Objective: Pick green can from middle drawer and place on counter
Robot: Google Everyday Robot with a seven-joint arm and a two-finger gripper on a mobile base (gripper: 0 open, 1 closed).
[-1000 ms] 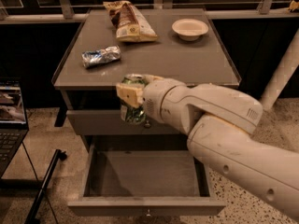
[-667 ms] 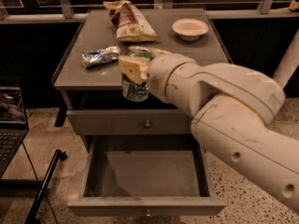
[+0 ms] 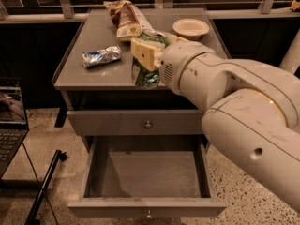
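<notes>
My gripper [image 3: 146, 55] is shut on the green can [image 3: 146, 70], held upright with its silver top up. The can hangs over the front part of the counter [image 3: 89, 76], well above its surface. One pale finger [image 3: 144, 53] shows across the can's front. The middle drawer [image 3: 145, 175] below stands pulled wide open, with a bare grey floor and a small knob on its front. My large white arm comes in from the right.
On the counter lie a crumpled silver-blue foil packet [image 3: 101, 56] at left, a brown snack bag [image 3: 125, 18] at the back and a white bowl [image 3: 191, 28] at back right. A closed drawer front with a knob [image 3: 148, 124] sits above the open drawer. A laptop [image 3: 10, 121] stands at left.
My gripper has lifted the green can from in front of the cabinet up and back, over the counter's front edge. The arm has risen with it.
</notes>
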